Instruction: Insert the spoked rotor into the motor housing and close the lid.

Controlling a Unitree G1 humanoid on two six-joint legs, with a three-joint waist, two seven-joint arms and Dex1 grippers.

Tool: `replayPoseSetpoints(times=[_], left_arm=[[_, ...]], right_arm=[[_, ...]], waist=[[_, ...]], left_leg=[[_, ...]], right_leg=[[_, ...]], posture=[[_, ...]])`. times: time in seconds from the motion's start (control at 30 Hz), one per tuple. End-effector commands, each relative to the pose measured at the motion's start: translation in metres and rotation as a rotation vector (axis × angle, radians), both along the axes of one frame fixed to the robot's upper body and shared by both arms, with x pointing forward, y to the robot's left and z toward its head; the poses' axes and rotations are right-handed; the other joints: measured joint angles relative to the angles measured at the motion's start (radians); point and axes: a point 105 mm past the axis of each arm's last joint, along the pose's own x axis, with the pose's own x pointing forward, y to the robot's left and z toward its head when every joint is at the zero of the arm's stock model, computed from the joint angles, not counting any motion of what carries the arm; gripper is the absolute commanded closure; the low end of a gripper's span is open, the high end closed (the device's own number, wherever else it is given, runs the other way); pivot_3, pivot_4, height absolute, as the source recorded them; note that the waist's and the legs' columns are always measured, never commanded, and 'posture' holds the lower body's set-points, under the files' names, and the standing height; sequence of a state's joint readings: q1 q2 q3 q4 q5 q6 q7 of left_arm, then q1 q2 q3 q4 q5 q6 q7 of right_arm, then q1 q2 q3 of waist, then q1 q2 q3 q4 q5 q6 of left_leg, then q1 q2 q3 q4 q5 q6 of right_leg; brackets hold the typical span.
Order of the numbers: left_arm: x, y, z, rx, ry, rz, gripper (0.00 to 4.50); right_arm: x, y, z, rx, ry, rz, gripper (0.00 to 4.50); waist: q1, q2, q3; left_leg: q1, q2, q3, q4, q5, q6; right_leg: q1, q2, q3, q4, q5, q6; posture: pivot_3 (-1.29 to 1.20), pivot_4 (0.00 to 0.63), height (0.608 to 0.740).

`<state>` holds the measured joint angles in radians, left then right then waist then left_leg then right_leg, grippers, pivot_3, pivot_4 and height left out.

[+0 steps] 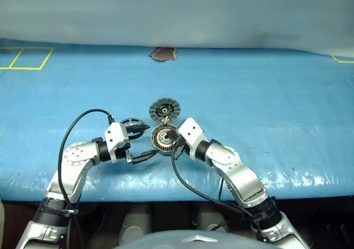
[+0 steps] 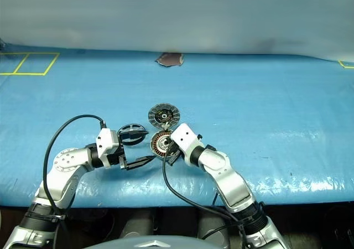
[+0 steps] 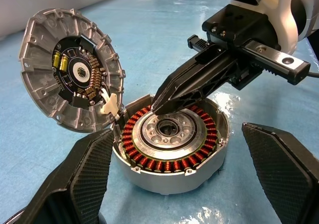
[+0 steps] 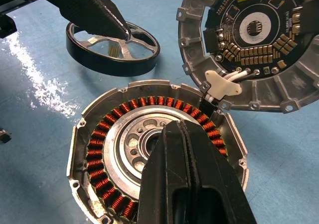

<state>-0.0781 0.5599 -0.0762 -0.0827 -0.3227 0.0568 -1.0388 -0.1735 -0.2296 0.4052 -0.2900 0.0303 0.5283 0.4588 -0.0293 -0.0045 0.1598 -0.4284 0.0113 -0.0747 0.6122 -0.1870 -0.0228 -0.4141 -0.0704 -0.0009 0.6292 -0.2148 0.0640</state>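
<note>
The right gripper (image 4: 185, 134) has its two black fingers pressed tight together with nothing between them, and their tip hangs right over the middle hub of the motor housing (image 4: 99, 134); I cannot tell if the tip touches the hub. The left gripper (image 1: 145, 141) has its fingers (image 3: 87, 169) spread wide apart and holds nothing. One finger sits on each side of the housing in the left wrist view, but they do not squeeze it. From the right wrist view, one left finger tip rests over a spoke of the spoked rotor (image 4: 144, 52), which lies flat on the blue table cover (image 1: 265, 99) just beside the housing. The lid (image 3: 47, 69) stands tipped open, joined to the housing's rim by a small white piece, and its round circuit board faces out. Inside the housing I see the ring of copper-orange windings (image 3: 144, 154) and the bare hub, so the rotor is not in yet. I judge the job is only at the start: the rotor has to be picked up, set down over the hub, and then the lid has to be folded shut. I count one rotor, one housing, one lid and two grippers. A small brown scrap (image 1: 162, 53) lies far off at the back edge of the cover.
</note>
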Motion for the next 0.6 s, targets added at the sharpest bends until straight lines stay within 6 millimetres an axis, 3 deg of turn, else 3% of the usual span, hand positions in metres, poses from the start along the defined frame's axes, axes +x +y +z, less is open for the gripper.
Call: replayPoseSetpoints(times=[0.03,0.6], left_arm=[[0.001,0.001,0.005,0.003,-0.025,-0.004,0.0],[0.0,0.002,0.006,0.001,-0.026,0.002,0.0]], right_arm=[[-0.001,0.005,0.008,0.02,-0.025,0.016,4.48],[0.001,-0.005,-0.041,-0.05,0.162,-0.037,4.48]], waist=[[0.0,0.0,0.0],[-0.004,0.0,-0.001]], left_leg=[[0.0,0.0,0.0,0.0,0.0,0.0],[0.005,0.004,0.0,0.003,0.0,0.0]], right_leg=[[0.0,0.0,0.0,0.0,0.0,0.0],[0.005,0.004,0.002,0.003,0.001,0.0]], posture=[[0.0,0.15,0.74],[0.0,0.15,0.74]])
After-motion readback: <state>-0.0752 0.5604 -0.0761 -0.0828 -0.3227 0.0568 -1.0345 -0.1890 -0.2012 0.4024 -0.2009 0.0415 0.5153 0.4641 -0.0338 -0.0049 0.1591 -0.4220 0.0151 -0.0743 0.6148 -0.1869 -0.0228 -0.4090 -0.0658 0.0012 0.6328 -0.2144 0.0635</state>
